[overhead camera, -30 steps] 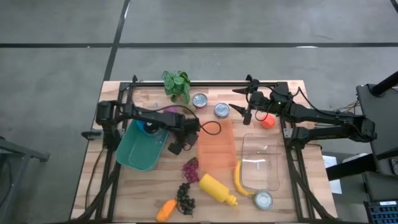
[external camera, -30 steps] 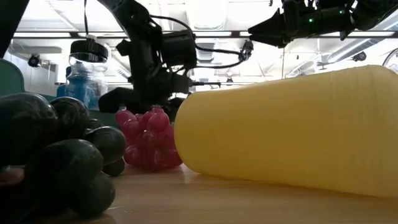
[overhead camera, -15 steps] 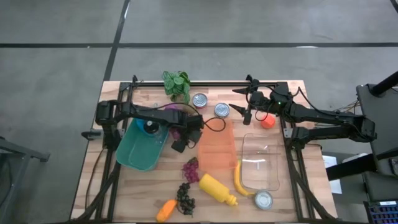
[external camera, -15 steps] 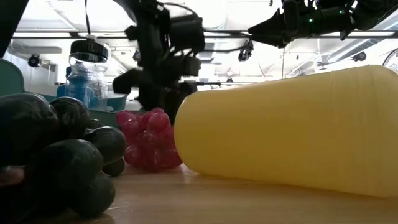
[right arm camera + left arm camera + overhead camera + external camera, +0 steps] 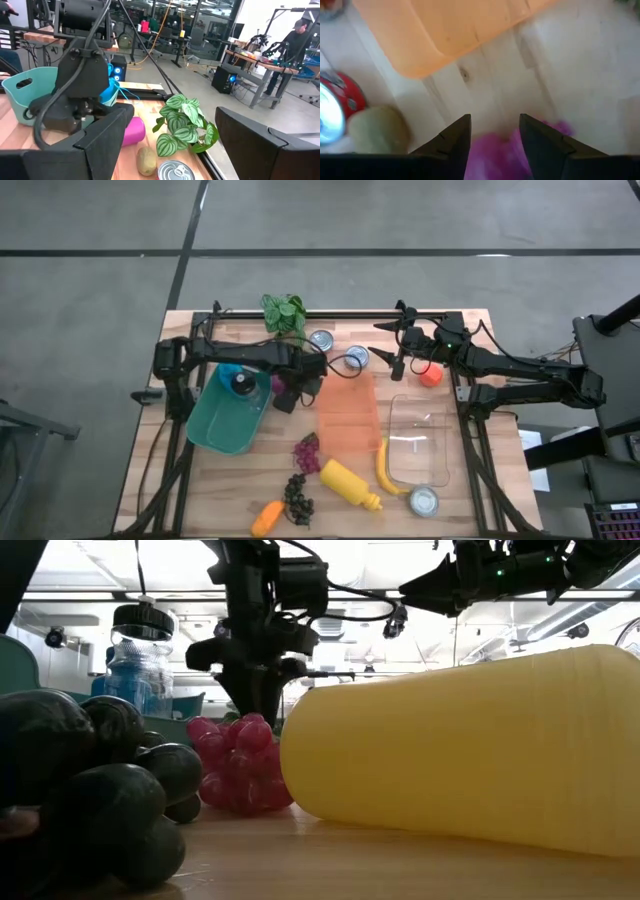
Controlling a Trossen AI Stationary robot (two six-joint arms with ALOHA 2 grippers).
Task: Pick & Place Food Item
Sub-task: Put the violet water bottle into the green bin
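Note:
A magenta food item (image 5: 492, 159) is below the fingers of my left gripper (image 5: 492, 145), which points straight down over the table's far middle (image 5: 285, 387), between the teal basket (image 5: 225, 420) and the orange tray (image 5: 347, 415). In the right wrist view the item (image 5: 134, 131) sticks out sideways from below that gripper. My right gripper (image 5: 385, 356) hangs level and open above the two cans (image 5: 356, 357), holding nothing. Red grapes (image 5: 306, 452), dark grapes (image 5: 296, 495), a yellow bottle (image 5: 350, 483), a banana (image 5: 385, 470) and a carrot (image 5: 266, 518) lie near the front. My left gripper holds nothing, its two fingers part open above the magenta item (image 5: 495, 156), coming from above and pointing down. One end (image 5: 136, 131) juts out level from below the fingers. Blur hides which part the fingers are over, and I cannot tell whether the item is clear of the table.
A blue bottle (image 5: 238, 380) stands in the teal basket. A clear container (image 5: 420, 442) is right of the orange tray, with a can (image 5: 423, 500) in front of it. A leafy plant (image 5: 284, 315), a brownish potato-like item (image 5: 146, 159) and an orange-red ball (image 5: 430, 376) sit along the far side.
My left gripper has risen and gone a little toward the table's far edge, tipping from a slant until it points straight down. My right arm has kept still.

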